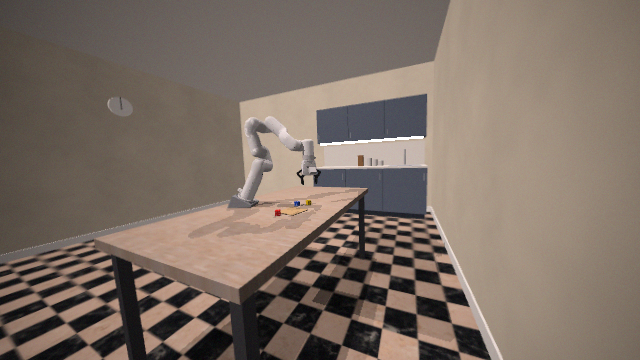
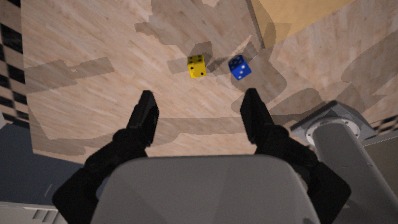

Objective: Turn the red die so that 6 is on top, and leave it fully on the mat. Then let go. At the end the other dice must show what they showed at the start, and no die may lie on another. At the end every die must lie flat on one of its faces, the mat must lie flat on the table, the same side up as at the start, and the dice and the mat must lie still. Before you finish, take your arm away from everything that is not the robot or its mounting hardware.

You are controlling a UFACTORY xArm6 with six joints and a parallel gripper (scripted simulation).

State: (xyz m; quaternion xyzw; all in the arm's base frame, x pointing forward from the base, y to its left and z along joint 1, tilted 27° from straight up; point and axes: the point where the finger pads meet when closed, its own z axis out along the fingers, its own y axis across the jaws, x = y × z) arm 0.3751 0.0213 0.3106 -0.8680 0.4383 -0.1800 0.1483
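Note:
The red die (image 1: pixel 277 212) lies on the table beside the near left edge of the tan mat (image 1: pixel 294 211) (image 2: pixel 295 15); it is out of the wrist view. A blue die (image 1: pixel 296 203) (image 2: pixel 240 67) and a yellow die (image 1: pixel 308 202) (image 2: pixel 196 66) lie on the bare table beyond the mat. My gripper (image 1: pixel 308 177) (image 2: pixel 199 100) is open and empty, high above the table over the far end, above the yellow and blue dice. The red die's top face is too small to read.
The wooden table (image 1: pixel 210 245) runs long toward the camera. The arm's base (image 1: pixel 243 201) (image 2: pixel 332 125) is bolted at its far left. Kitchen cabinets (image 1: pixel 395 187) stand behind the table against the back wall.

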